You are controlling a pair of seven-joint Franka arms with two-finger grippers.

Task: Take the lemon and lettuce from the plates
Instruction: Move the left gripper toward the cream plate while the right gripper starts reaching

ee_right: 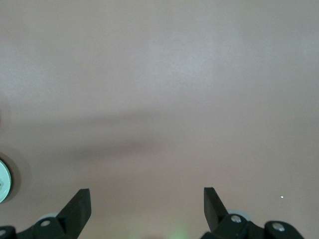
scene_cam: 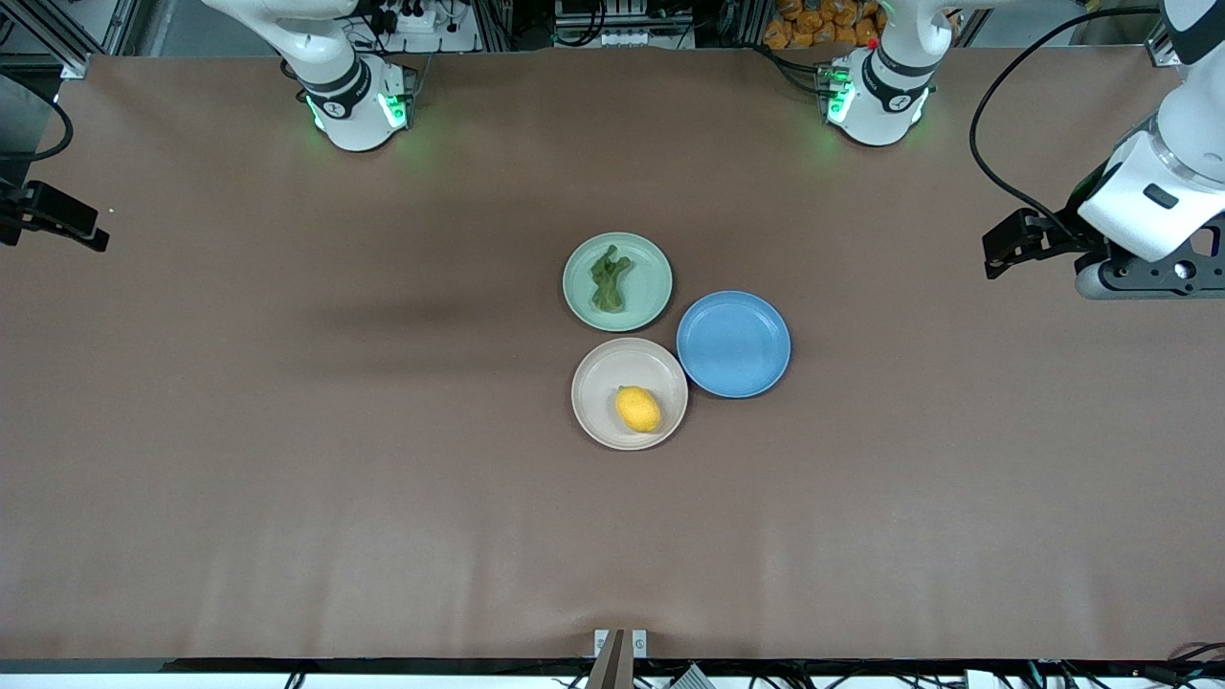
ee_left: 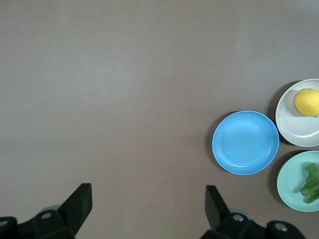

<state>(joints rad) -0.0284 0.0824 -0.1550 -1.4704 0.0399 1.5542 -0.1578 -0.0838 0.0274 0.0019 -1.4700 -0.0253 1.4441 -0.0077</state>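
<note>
I find the lemon [scene_cam: 637, 409] lying on the beige plate [scene_cam: 598, 383], off centre toward the rim nearest the front camera, and the lettuce [scene_cam: 610, 278] lying along the middle of the mint plate [scene_cam: 646, 301], which sits farther from the front camera and touches or nearly touches the beige one. Neither item is yet lifted, so I judge the step in hand to be the first approach. To do it well, I would bring each claw straight down over its item, align the fingers across the lemon's short axis so the pointed ends stay free, and close gently; for the lettuce I would span the narrow width of the leaf and go low enough to catch it without scraping the plate. The lemon is bright yellow, oval and smooth; the lettuce is dark green, wrinkled and elongated, probably limp and likely to slip. A blue plate [scene_cam: 733, 344] stands beside both, toward the left arm's end, and holds nothing. The left claw [ee_left: 148, 201] hovers with fingers spread wide over bare counter [scene_cam: 287, 431], well apart from the plates. The right claw [ee_right: 147, 204], likewise spread wide, waits over bare counter at the right arm's end.
</note>
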